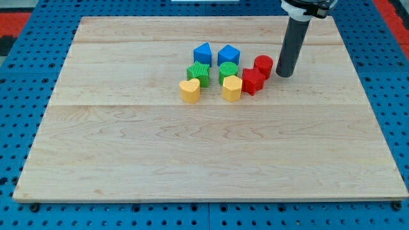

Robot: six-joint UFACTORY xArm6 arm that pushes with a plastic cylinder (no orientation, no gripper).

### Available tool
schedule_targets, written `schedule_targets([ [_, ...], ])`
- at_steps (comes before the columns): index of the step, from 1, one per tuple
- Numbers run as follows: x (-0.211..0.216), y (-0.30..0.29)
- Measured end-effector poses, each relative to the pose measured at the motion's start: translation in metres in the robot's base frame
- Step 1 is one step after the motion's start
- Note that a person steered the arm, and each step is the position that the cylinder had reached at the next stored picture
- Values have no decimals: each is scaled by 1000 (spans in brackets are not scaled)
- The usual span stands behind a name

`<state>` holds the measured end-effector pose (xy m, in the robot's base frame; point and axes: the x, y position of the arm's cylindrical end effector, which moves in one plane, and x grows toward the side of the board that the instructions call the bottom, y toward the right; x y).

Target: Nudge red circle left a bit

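The red circle (263, 65) is a small red cylinder on the wooden board (192, 160), at the right end of a cluster of blocks near the view's top centre. My tip (284, 75) stands just to the right of the red circle, a small gap apart from it. A red star-shaped block (253, 81) sits just below and left of the red circle, touching or nearly touching it.
Left of the red blocks lie a green block (227, 72), a yellow hexagon (231, 88), a blue pentagon (228, 55), a blue block (202, 53), a green block (199, 73) and a yellow heart (190, 91). Blue pegboard (19, 96) surrounds the board.
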<state>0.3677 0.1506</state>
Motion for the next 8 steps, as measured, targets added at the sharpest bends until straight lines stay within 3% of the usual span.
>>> schedule_targets([
  [4,1,5],
  [8,-57,13],
])
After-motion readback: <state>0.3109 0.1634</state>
